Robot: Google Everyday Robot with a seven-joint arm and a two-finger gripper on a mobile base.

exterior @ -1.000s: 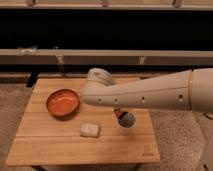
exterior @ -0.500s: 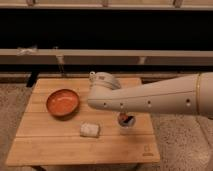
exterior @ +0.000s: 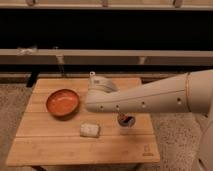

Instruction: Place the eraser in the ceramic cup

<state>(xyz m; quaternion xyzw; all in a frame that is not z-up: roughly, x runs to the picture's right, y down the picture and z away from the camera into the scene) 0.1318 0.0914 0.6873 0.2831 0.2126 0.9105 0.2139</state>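
The single arm [exterior: 150, 97] comes in from the right of the cup [exterior: 126, 125]. Its thick pale forearm [exterior: 165, 95] lies nearly level across the view, dipping slightly toward its left end. That end is a rounded joint [exterior: 100, 92], sitting up and to the left of the cup, with a short stub [exterior: 92, 76] standing up from it. The gripper [exterior: 123, 117] hangs below the forearm directly over the cup. Only a dark sliver of it shows at the cup's mouth; the forearm covers the rest.

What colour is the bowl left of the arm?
Orange bowl, camera view; gripper hidden behind the arm, above the ceramic cup.
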